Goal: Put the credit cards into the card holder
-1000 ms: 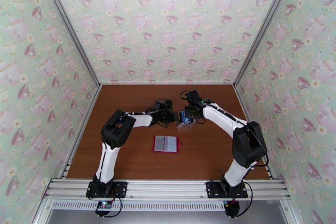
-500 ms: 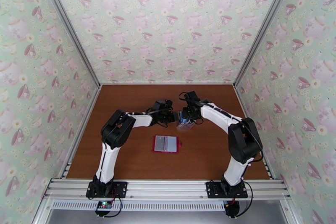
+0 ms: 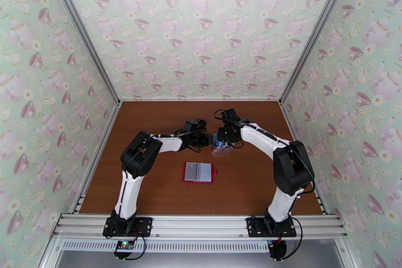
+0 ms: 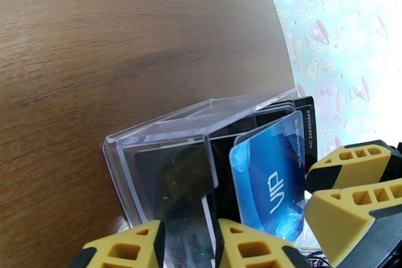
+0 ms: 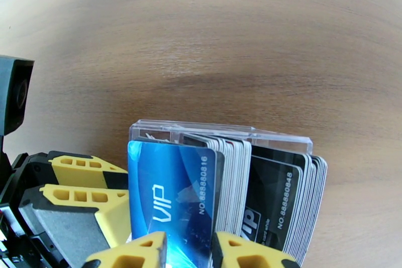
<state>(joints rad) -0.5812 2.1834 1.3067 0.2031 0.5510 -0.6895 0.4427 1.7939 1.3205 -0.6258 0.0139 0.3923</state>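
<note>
straddling blue card with right gripper; left gripper clamped on clear rack wall.

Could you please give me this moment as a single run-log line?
left gripper: clamped on clear rack | right gripper: straddling blue card, grip unclear | card holder: lying open

Light in the top view is bright and even, with only soft, faint shadows on the brown table. Both wrist views bow the wood grain toward their edges — wide-angle distortion. In the left wrist view the wallpaper bleaches to white and the clear plastic rack carries pale reflections. In the right wrist view the blue VIP card glints near its lower edge.
</note>
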